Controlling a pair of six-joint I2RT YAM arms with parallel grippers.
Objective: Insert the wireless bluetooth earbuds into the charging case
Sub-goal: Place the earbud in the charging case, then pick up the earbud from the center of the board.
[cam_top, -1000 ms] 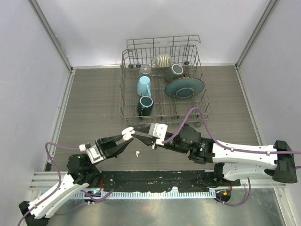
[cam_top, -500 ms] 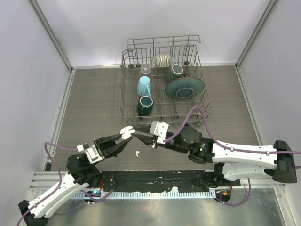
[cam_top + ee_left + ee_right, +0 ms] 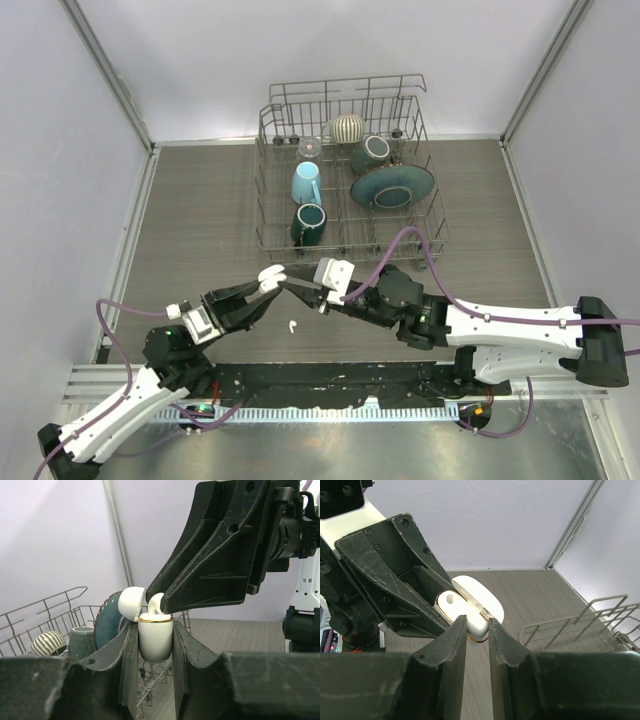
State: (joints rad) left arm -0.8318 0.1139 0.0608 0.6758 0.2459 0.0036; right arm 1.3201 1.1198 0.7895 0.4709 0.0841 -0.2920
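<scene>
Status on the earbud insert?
Left jaws shut on open case; right jaws shut on earbud, at the case mouth. Second earbud loose on table. Nothing in the way.

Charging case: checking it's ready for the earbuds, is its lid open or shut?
Open: the lid tilts back off the charging case, its gold rim exposed, held by the left gripper.
</scene>
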